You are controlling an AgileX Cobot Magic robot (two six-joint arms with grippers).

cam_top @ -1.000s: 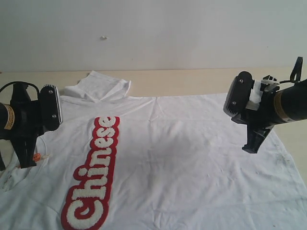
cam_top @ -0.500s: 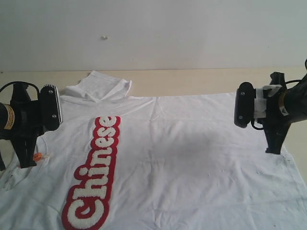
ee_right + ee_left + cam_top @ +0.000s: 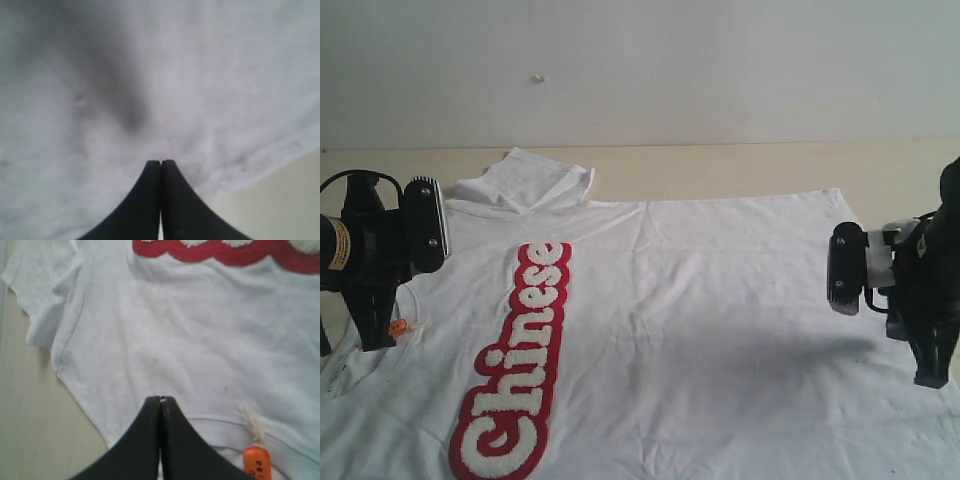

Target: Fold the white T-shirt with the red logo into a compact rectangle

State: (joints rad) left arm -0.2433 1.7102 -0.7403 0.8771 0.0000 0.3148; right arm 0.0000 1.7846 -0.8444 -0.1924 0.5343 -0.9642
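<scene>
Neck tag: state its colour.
The neck tag is orange; left wrist view shows it best.

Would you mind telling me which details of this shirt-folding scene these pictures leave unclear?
White T-shirt: near part cut off by the exterior view's lower edge.
Orange tag: print too small, clipped by the left wrist view's edge.
Right hand: shut, but contact with the cloth unclear; right wrist view is blurred.

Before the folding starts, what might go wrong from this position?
The left gripper and the right gripper are both shut; lowered so, they may only push and wrinkle the white T-shirt.
The left gripper is close to the orange neck tag and might pinch it instead of the fabric.
The far sleeve is not flat, so the fold may come out uneven.
</scene>
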